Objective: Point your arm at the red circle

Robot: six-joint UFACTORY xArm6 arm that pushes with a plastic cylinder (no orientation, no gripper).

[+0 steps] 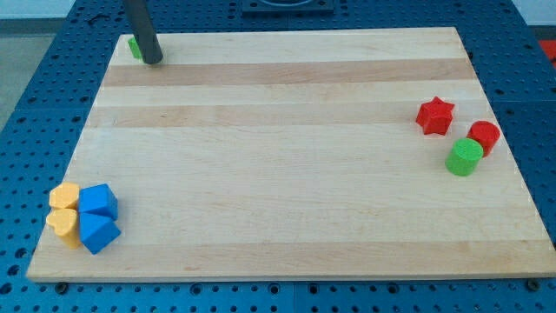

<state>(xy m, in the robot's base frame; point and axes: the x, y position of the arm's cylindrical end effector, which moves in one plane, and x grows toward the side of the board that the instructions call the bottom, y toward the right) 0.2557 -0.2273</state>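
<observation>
1. Tool: a straight dark rod with no jaws to open or close, holding nothing; my tip [153,60] down on the wooden surface [278,174] near the top left corner of the view.
2. Just to the left of my tip, touching or nearly touching the rod: a green block [135,46], mostly hidden, shape unclear.
3. Far across the surface, near the right edge and well apart from my tip: the red circle [485,136], a short red cylinder with a flat round top, standing upright.
4. Just below and to the left of the red circle, touching or almost touching: a green cylinder [465,157].
5. Up and to the left of that pair, a little apart: a red star [435,116].
6. Bottom left corner of the view: two yellow blocks, a yellow hexagon-like block [63,196] above a yellow heart [62,223], pressed against a blue cube-like block [99,202] and a blue wedge-like block [98,232] on their right.
</observation>
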